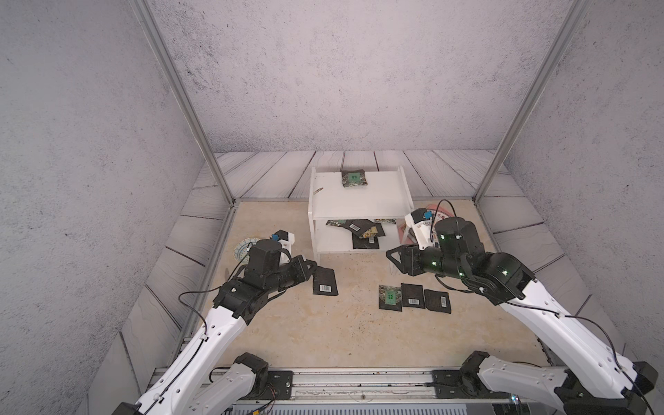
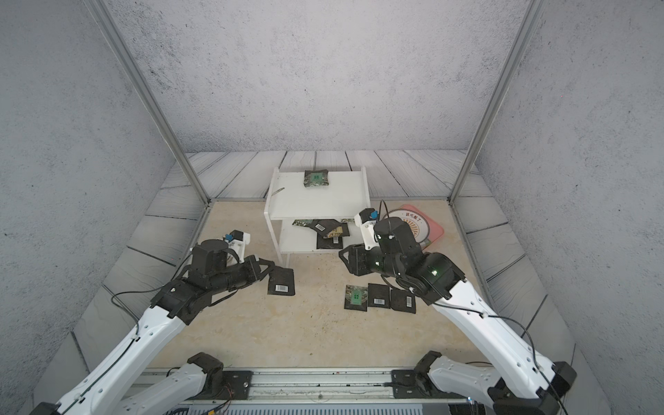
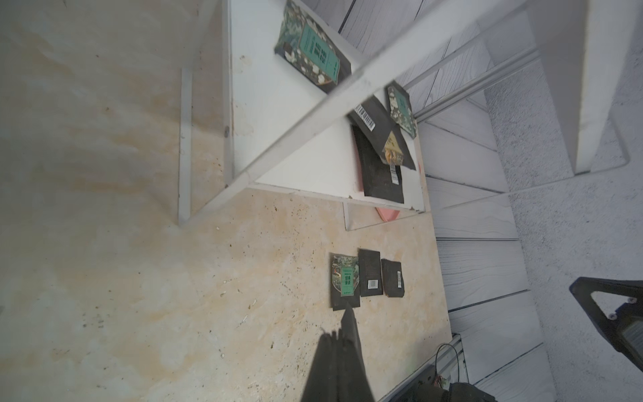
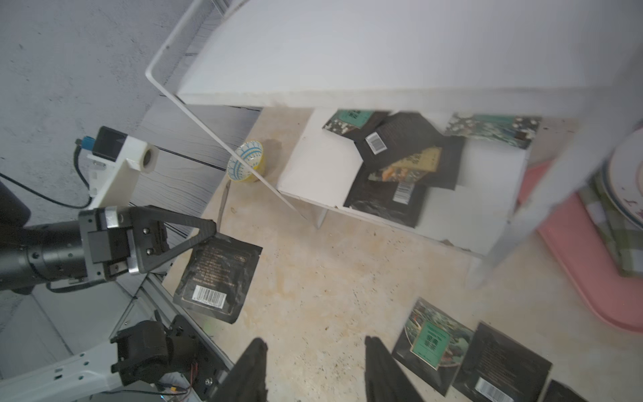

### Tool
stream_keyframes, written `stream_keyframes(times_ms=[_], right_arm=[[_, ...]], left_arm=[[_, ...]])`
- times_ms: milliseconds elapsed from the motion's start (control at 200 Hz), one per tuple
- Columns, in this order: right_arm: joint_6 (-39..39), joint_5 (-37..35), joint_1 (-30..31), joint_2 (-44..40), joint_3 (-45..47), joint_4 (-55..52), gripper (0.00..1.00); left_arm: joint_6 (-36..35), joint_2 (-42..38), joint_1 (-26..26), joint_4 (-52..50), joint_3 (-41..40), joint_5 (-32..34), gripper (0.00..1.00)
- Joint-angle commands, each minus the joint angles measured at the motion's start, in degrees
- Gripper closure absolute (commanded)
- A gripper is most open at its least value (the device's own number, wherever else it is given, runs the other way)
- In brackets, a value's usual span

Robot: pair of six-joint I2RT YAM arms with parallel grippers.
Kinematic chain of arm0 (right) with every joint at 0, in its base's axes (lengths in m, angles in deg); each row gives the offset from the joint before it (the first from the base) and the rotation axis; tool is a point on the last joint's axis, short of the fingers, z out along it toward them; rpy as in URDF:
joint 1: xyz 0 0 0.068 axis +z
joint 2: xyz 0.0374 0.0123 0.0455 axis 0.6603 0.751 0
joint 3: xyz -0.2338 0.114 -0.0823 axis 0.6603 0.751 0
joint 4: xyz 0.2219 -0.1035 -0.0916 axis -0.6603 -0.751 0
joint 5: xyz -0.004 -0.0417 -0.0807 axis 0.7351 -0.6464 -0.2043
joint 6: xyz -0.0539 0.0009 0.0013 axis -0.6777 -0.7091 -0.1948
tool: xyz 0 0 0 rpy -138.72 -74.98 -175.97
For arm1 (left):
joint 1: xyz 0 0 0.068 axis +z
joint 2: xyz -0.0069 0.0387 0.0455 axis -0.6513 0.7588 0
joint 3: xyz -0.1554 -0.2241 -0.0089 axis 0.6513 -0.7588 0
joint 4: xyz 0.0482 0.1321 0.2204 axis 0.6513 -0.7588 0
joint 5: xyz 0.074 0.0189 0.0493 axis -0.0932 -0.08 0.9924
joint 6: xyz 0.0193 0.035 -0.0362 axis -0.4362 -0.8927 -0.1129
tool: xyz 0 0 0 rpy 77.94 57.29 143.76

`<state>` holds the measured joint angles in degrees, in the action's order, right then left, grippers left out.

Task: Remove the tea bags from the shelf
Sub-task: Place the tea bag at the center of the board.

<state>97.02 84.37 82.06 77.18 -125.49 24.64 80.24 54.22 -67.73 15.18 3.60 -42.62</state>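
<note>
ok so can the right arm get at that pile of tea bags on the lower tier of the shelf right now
Probably yes. The right pincer is open and empty, just in front of the shelf, whose front is open. The pile of tea bags lies near the lower tier's front edge; the upper tier leaves only a low gap.

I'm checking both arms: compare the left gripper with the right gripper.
The left gripper is shut on a black barcoded tea bag; the right gripper holds nothing, its jaws apart. In a top view, the left gripper is off the shelf's corner, the right gripper before its lower tier. Both are black.
</note>
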Motion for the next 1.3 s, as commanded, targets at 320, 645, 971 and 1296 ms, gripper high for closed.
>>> stream_keyframes(times_ms=[320, 645, 971, 1296], right_arm=[[5.93, -16.67, -3.69, -17.98, 15.45, -5.9, 0.44], [10.2, -19.62, -4.6, -22.1, 23.12, -5.55, 0.45], [10.03, -19.04, -5.15, -20.89, 23.99, -4.28, 0.45], [9.26, -18.51, -5.5, -18.38, 22.81, -3.38, 0.45]], left_arm=[[2.6, 11.87, -15.56, 21.89, -9.53, 11.02, 1.0], [1.01, 27.15, -17.73, 30.49, -4.76, 9.5, 1.0], [1.5, 36.24, -18.09, 36.0, -3.64, 8.38, 1.0], [0.64, 40.25, -18.35, 36.53, -3.11, 8.13, 1.0]])
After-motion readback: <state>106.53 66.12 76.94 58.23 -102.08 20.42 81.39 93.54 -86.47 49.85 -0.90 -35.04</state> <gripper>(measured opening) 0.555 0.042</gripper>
